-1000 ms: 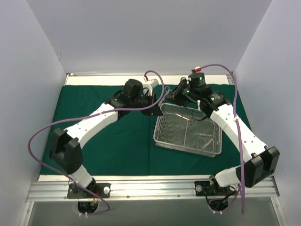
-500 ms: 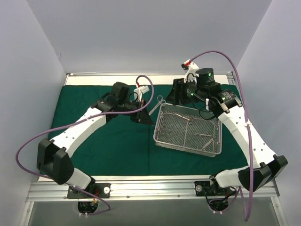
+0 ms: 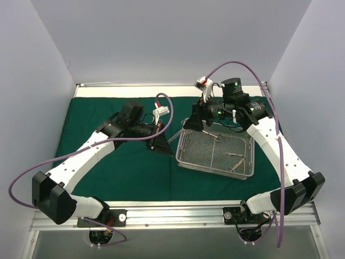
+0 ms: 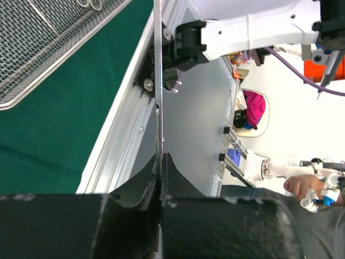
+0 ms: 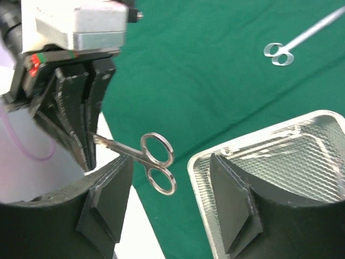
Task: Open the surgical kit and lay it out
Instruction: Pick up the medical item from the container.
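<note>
The surgical kit lies open: its dark green drape (image 3: 124,167) is spread flat over the table, and the silver mesh tray (image 3: 243,171) sits on it at the right with steel instruments (image 3: 214,135) inside. My left gripper (image 3: 166,142) (image 4: 160,162) is shut on the blade end of a small pair of scissors (image 3: 178,135) (image 5: 156,162) and holds it in the air just left of the tray. My right gripper (image 3: 195,123) (image 5: 170,189) is open, its fingers either side of the scissors' ring handles without touching them.
Another ring-handled instrument (image 5: 280,54) lies loose on the drape to the left of the tray (image 5: 302,156). White walls close in the table on the left, back and right. A metal rail (image 3: 172,216) runs along the near edge.
My right gripper has moved in, open, around the handles of the scissors. The left gripper, still shut on them, has drawn back left and toward the near side, away from the tray's corner.
</note>
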You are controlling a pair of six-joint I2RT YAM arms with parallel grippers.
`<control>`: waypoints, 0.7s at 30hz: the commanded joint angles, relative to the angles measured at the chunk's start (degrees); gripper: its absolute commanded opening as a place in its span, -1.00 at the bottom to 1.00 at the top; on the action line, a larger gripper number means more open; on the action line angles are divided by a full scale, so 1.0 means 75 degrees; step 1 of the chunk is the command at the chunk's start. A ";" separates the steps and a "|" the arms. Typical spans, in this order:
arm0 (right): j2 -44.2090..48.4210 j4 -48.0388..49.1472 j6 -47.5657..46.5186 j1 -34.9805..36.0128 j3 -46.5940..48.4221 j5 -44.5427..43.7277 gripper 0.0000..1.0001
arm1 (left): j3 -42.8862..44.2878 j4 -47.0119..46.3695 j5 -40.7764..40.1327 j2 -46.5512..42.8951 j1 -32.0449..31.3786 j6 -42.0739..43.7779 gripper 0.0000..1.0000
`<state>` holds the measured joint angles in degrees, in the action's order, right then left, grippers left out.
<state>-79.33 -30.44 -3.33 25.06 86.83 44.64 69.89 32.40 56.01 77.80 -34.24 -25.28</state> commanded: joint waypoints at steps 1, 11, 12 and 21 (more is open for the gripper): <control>0.0159 0.0167 -0.0212 -0.0072 -0.0198 0.1287 0.15 | -0.0060 -0.0125 0.0536 -0.0318 -0.0075 0.0113 -0.95; 0.0183 0.1161 0.0444 -0.0130 -0.0748 0.2461 -0.45 | -0.0119 -0.0148 0.0911 -0.0494 -0.0122 0.0206 -0.95; 0.0171 0.1361 0.0908 -0.0130 -0.0818 0.2729 -0.74 | -0.0131 -0.0160 0.0946 -0.0518 -0.0134 0.0206 -0.95; 0.0896 0.2672 0.2820 -0.0879 -0.1767 0.1713 -1.00 | -0.0505 -0.1233 -0.0946 -0.1559 0.0975 -0.0554 0.36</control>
<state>-75.75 -18.04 10.85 21.23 76.31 63.96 66.76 31.55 54.06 72.27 -31.38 -25.02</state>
